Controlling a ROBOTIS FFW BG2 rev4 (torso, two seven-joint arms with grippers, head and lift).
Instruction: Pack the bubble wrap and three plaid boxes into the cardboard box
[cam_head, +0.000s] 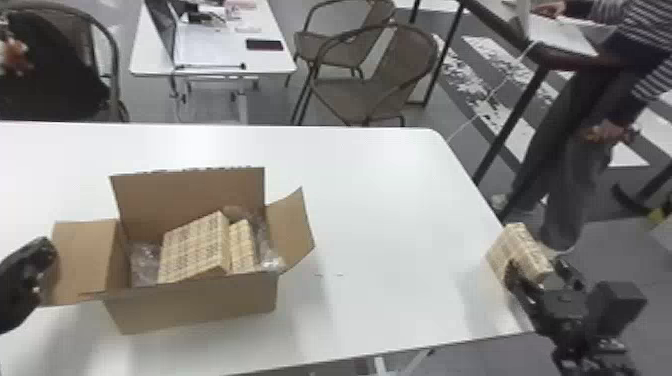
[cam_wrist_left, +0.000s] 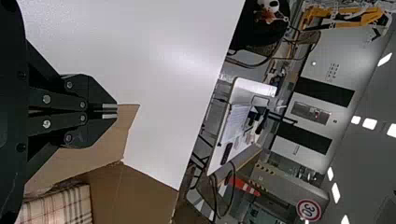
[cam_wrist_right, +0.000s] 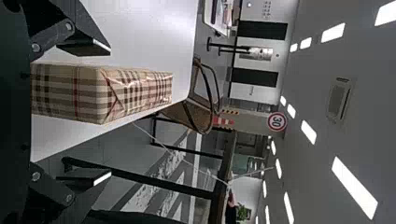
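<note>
I have my right gripper (cam_head: 536, 270) with its fingers wide apart, a plaid box (cam_head: 520, 250) between them: tan, crossed by dark brown and thin red lines, its glossy wrap creased at one end. It's at the table (cam_head: 380, 200) edge, three o'clock from the cardboard box (cam_head: 195, 307). In there, clear bubble wrap (cam_head: 145, 262) flanks two more plaid boxes (cam_head: 195, 245), the larger tilted. At nine o'clock, my left gripper's (cam_head: 47, 248) fingers meet.
</note>
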